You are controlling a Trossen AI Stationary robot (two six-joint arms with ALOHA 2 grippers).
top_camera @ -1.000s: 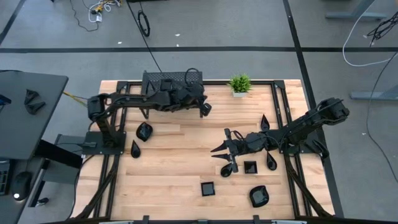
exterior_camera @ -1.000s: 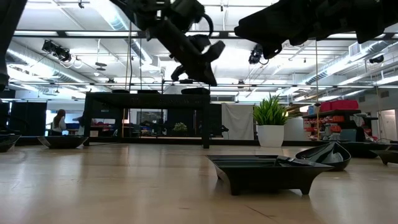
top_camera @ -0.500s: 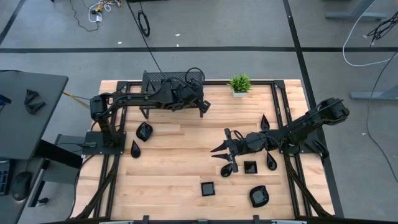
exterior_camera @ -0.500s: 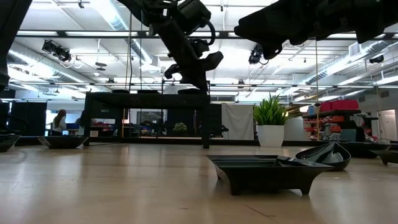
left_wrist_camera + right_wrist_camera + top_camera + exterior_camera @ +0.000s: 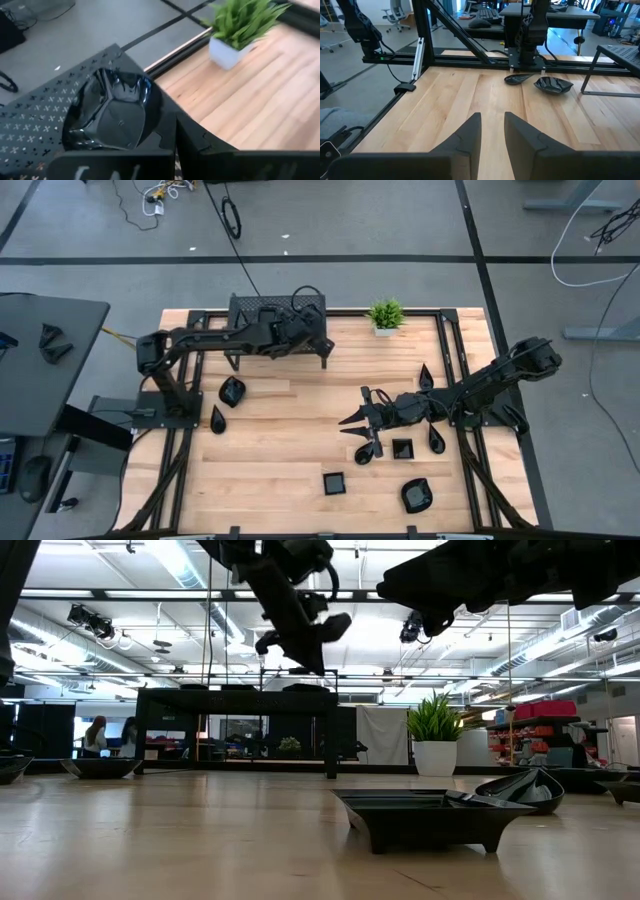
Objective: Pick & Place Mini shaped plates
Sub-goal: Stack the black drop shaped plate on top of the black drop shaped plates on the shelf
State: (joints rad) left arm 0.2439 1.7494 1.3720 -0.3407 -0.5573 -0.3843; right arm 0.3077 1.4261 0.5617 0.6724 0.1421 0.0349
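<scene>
My left gripper is over the black perforated rack at the table's far edge, shut and empty above a glossy rounded-blob mini plate. In the low view it hangs above the rack's top. My right gripper hovers open over the table's middle right and holds nothing. Other mini plates lie flat on the wood. There is a blob and a teardrop on the left. Squares, teardrops and a blob lie on the right. My left gripper is clear of the blob plate. The plate lies flat, hollow side showing, on the rack's perforated top.
A small green potted plant stands at the far edge, right of the rack. Black frame rails run along the table's sides. Bare wood lies between the two groups of plates. People show in the room behind.
My left gripper has shifted a little left above the rack. It has stayed at about the same height in the low view.
</scene>
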